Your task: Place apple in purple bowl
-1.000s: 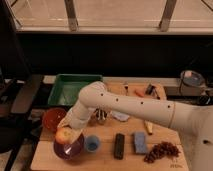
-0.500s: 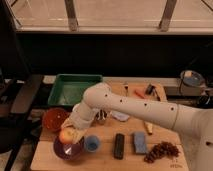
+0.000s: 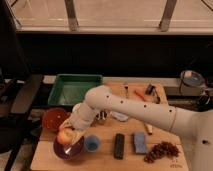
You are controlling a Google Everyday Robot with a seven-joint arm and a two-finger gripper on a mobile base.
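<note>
Bowls: two, the purple bowl and the orange-red bowl at its 11 o'clock.
Cup: one small blue cup, just beside the purple bowl at its 3 o'clock.
Apple: one apple, over the purple bowl near its top rim.
Tray: one green tray at the purple bowl's 12 o'clock, on the wooden table.
Grapes: one dark bunch at the table's 4 o'clock.
Blocks: one black block and one blue sponge.
Arm: white, bent at the elbow, reaching down toward 8 o'clock.
Gripper: the gripper sits over the purple bowl, open at the apple.
</note>
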